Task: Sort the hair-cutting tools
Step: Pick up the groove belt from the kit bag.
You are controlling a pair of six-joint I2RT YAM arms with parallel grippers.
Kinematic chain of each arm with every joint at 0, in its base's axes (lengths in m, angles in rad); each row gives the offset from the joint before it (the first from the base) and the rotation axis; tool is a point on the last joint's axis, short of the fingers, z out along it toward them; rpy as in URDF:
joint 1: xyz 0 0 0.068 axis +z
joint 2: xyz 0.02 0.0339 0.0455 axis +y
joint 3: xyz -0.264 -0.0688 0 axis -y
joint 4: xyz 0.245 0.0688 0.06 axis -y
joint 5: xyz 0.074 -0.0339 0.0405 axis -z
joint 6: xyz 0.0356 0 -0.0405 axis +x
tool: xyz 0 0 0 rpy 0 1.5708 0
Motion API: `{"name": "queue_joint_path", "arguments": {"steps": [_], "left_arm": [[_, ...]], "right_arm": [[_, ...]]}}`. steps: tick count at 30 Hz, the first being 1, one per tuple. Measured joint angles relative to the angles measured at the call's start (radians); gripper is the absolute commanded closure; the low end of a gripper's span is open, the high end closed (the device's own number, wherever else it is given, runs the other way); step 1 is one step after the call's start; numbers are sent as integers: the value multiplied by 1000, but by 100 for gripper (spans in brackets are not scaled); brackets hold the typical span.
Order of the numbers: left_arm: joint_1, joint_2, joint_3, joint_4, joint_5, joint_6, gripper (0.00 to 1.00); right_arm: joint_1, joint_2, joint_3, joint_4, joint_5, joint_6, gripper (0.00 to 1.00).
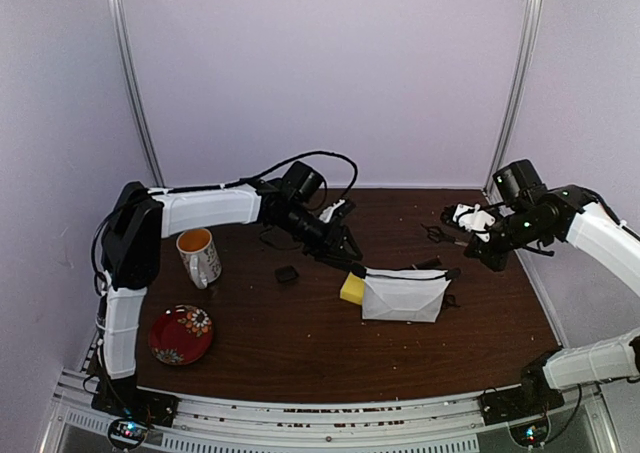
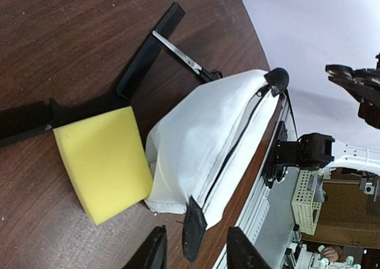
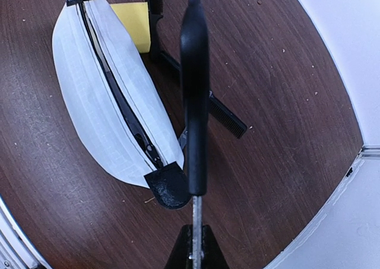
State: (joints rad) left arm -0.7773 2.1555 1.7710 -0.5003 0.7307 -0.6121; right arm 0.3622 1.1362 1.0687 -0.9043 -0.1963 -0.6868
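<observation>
The white pouch point(image 1: 405, 295) lies mid-table with the yellow sponge point(image 1: 351, 288) against its left end. My left gripper point(image 1: 350, 255) is open just left of them. In the left wrist view point(image 2: 196, 254) the pouch's black end tab point(image 2: 193, 227) lies between the fingers, untouched. A black comb point(image 2: 148, 49), scissors point(image 2: 187, 58) and the black trimmer point(image 2: 27, 122) lie behind the sponge point(image 2: 104, 162). My right gripper point(image 3: 195, 245) is shut on the silver blade of black-handled scissors point(image 3: 195, 103), held above the pouch's right end point(image 3: 113, 103). A small black square piece point(image 1: 287, 273) lies left of the sponge.
A patterned mug point(image 1: 198, 256) and a red flowered plate point(image 1: 181, 334) stand at the left of the table. A comb point(image 3: 228, 117) sticks out from behind the pouch. The table's right edge and a white wall are near my right gripper point(image 1: 468, 238).
</observation>
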Motion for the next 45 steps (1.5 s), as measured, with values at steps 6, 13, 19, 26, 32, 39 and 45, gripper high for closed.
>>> {"name": "queue_joint_path", "arguments": {"steps": [6,13,19,26,32,39,45], "left_arm": [[-12,0,-13,-16,36,4,77],[-16,0,-31,-26,51,9,98],[-32,-2,-63,-24,57,16,100],[-76,-80,-212,-14,74,19,100],[-87,-244,-399,33,69,6,100],[-87,-406,-591,152,38,-56,100],[-87,-445,-664,219,11,-113,100]], "right_arm": [[0,24,4,6,-23,7,100],[0,34,10,11,-56,10,100],[0,35,10,-3,-110,-16,100],[27,37,45,-90,-180,-109,100],[184,55,74,-152,-156,-182,100],[371,168,156,-205,-48,-187,100],[509,227,223,-227,-14,-111,100]]}}
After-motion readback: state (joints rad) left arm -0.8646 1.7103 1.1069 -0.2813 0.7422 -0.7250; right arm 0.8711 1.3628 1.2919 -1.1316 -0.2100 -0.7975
